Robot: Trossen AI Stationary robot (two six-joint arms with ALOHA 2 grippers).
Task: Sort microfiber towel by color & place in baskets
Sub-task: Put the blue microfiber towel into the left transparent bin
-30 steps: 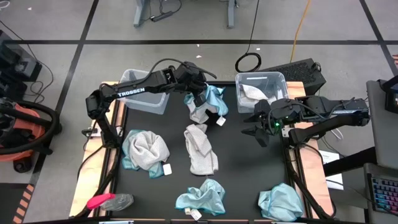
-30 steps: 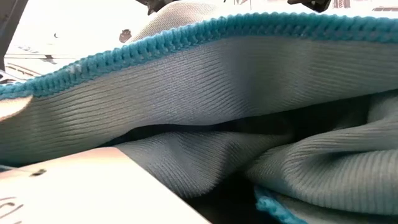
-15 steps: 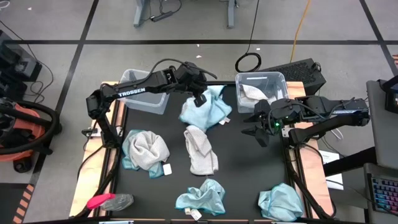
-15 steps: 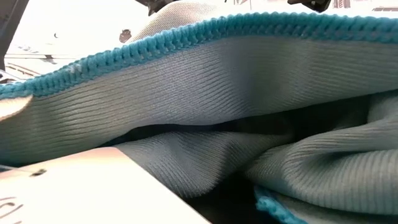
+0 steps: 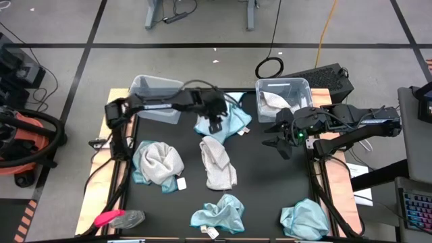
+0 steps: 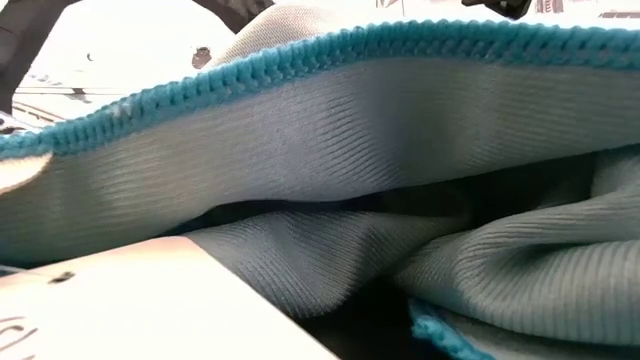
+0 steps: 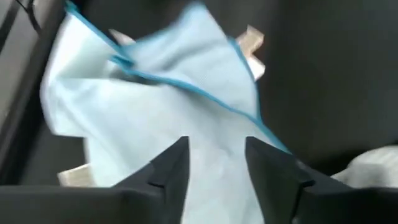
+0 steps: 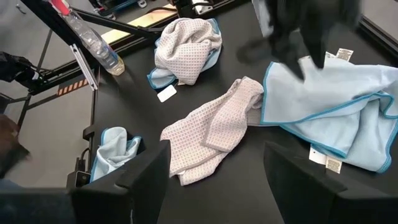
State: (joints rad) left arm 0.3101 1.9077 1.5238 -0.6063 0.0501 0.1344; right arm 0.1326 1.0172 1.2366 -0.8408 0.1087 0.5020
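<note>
My left gripper (image 5: 216,120) is open over a light teal-blue towel (image 5: 228,120) that lies spread on the table between the two clear baskets. In the left wrist view its fingers (image 7: 169,169) stand apart, with the towel (image 7: 155,99) showing between them. The left basket (image 5: 156,86) looks empty. The right basket (image 5: 297,86) holds a grey-white towel (image 5: 273,101). My right gripper (image 5: 278,137) is open and empty by the right basket; its wrist view (image 8: 214,186) looks over the towels.
A grey-white towel (image 5: 217,162) lies mid-table and another lies on teal cloth (image 5: 158,164) at the left. Teal towels lie at the near edge (image 5: 219,214) and the near right (image 5: 305,219). A pink-and-grey object (image 5: 118,218) is near left. A teal towel (image 6: 300,150) blocks the low view.
The teal towel that hung bunched below my left gripper has fallen and now lies spread out on the table between the baskets. My left gripper has let it go and moved a little toward the near edge, over the towel. My right arm has kept still.
</note>
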